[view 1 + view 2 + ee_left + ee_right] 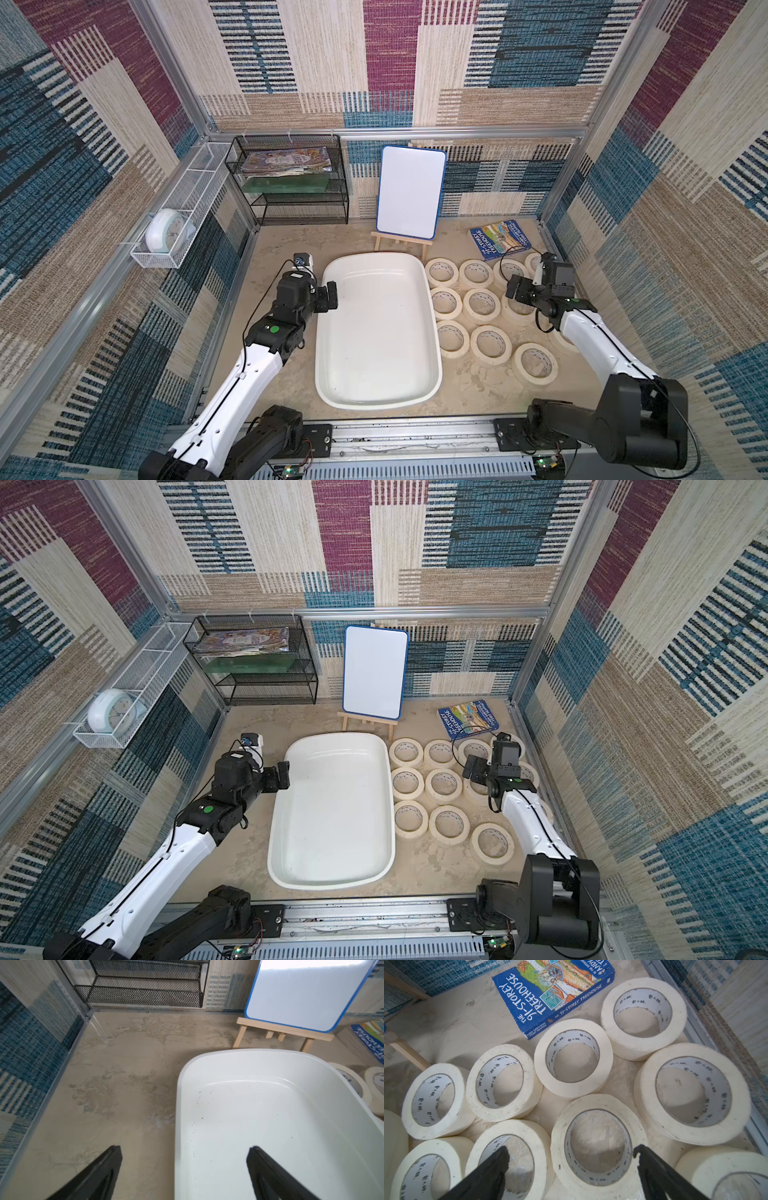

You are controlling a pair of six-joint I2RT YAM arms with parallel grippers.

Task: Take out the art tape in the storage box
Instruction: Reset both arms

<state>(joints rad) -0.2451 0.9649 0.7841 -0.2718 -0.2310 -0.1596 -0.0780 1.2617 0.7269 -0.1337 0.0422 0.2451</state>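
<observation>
As extraction is seemingly ending, the art tape (539,1059) is lying beside the storage box (374,332). Both the left gripper (184,1148) and the right gripper (571,1149) are gaping, empty.

A mottled sandy-beige tabletop (286,245) carries everything. At its middle sits the white storage box (374,332), long axis running 12 to 6 o'clock. At 3 o'clock of the box, the nearest just beside its rim, the cream rolls of art tape (536,380) lie flat, holes up, in rough rows, many touching. A blue book (500,239) lies flat at 1 o'clock, near the farthest rolls. A small wooden easel (401,240) stands at 12 o'clock, bearing a whiteboard (411,191). A black wire-mesh shelf (305,208) stands in the 11 o'clock corner.
</observation>
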